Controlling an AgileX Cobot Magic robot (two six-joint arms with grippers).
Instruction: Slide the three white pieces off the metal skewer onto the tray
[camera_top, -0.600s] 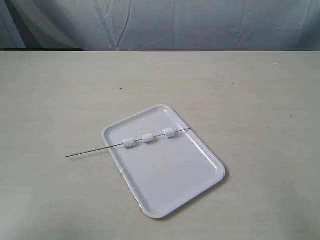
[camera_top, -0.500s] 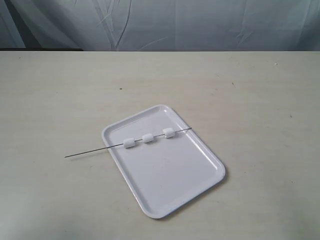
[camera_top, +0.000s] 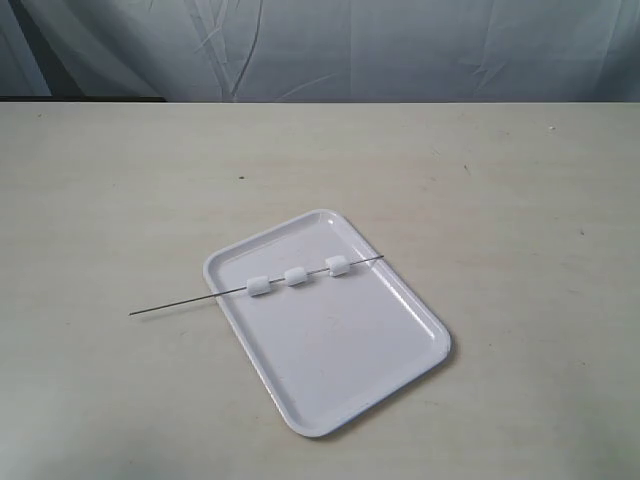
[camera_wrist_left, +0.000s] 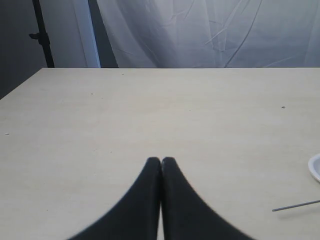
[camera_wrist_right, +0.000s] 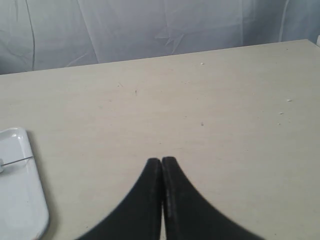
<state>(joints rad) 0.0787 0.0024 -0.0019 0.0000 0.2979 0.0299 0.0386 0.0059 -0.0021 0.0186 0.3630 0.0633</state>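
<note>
The white tray lies at an angle in the middle of the table. The thin metal skewer rests across its far end, one tip sticking out over the table to the left. Three white pieces are threaded on it in a row above the tray. Neither gripper shows in the exterior view. My left gripper is shut and holds nothing; the skewer tip and a bit of tray rim sit off to its side. My right gripper is shut too, with nothing in it, and the tray corner lies beside it.
The beige table stretches wide around the tray. A wrinkled grey curtain hangs behind the far edge. A dark stand rises past the table's corner in the left wrist view.
</note>
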